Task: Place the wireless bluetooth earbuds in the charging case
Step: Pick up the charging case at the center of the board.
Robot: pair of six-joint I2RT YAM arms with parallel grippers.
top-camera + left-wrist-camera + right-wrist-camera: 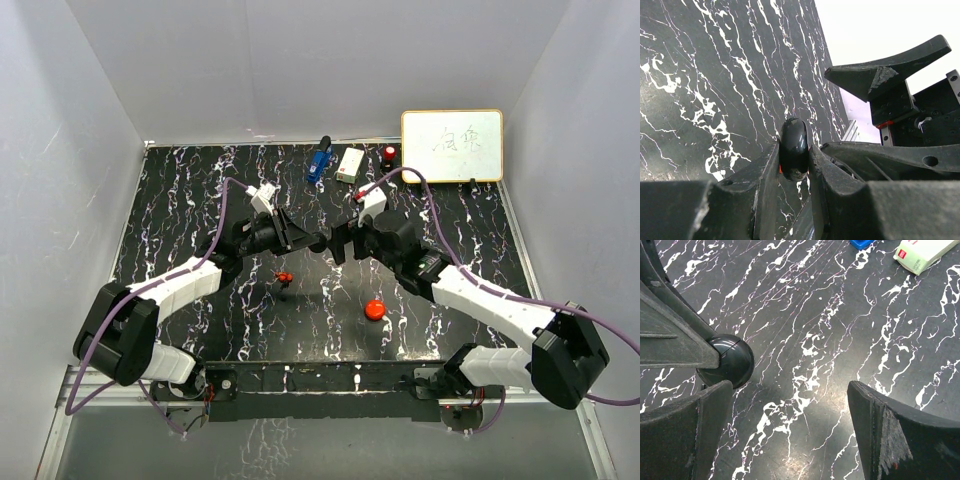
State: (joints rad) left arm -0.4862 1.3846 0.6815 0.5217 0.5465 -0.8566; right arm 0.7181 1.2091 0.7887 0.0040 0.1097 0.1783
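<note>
A black disc is being clamped in the narrow left jaws. The right jaws are being held wide beside it. On the bench, 2 red-and-black earbuds are lying at its 7 o'clock, a red puck at 5.

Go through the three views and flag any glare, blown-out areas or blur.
Top external: even light, no hard shadows; the writing on the whiteboard is faint. Left wrist: top-right background blown out white; a highlight on the black round disc clamped in the left gripper. Right wrist: sheen on the marbled tabletop; the open right gripper has soft near fingers.
</note>
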